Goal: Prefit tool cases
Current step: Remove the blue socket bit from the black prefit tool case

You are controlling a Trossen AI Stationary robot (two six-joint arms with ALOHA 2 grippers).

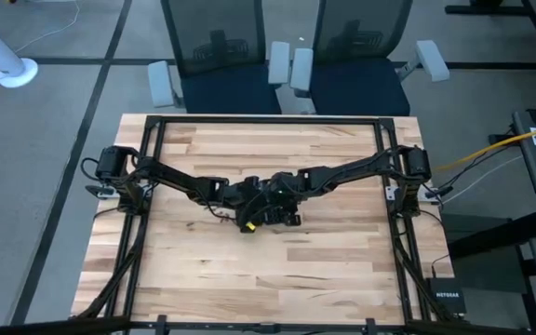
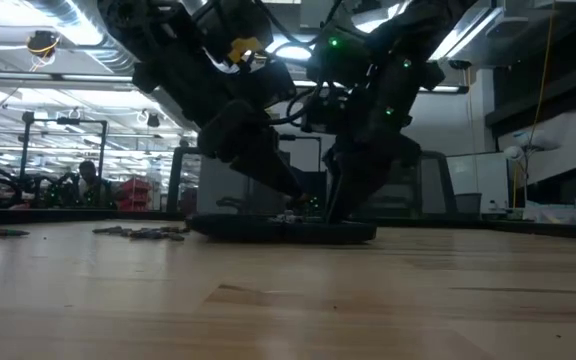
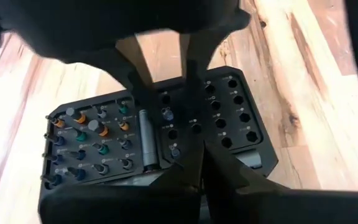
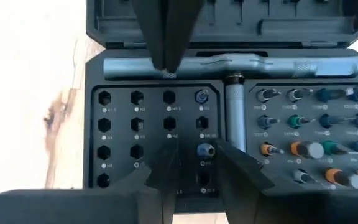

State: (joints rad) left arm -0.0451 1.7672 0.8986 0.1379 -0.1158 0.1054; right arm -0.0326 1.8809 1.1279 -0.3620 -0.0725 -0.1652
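**Inspector:** Start with the largest item. What are you seeing?

**Arm:** The wooden table is carrying everything. Both my arms are meeting over its middle, and from above they are hiding most of the tool case, which is lying open and flat there.

**Inspector:** And the case itself?

**Arm:** It is showing a grid of hex slots, mostly empty on one side, with coloured bits seated on the other. A metal driver handle is lying between the two banks. The lid is running out of view past the edge.

**Inspector:** Your jaws?

**Arm:** My left gripper is pressing fully closed just above the slot grid; whether a bit is pinched at its tip, I cannot tell. My right gripper is standing partly parted over the same grid, straddling a seated bit, and I cannot tell whether it is touching it.

**Inspector:** Anything smaller?

**Arm:** Loose bits are lying scattered beside the case, too dim to identify from table height.
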